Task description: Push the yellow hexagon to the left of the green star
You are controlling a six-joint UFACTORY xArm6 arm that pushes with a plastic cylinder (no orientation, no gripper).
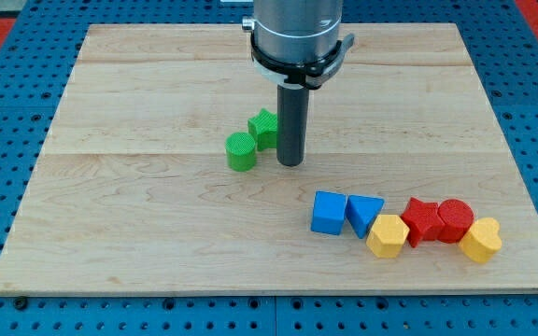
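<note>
Wood-grain counter point(138, 215) carries our ridged plastic blocks. Our tip point(290, 164) sits at three o'clock of the green star point(264, 128); no jaws show. Yellow hexagon point(388, 235) lies well apart at five o'clock.

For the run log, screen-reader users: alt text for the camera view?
My tip rests on a wooden board just right of the green star and green cylinder, far from the yellow hexagon. The hexagon sits at lower right in a row with a blue cube, blue triangle, two red blocks and another yellow block.
</note>
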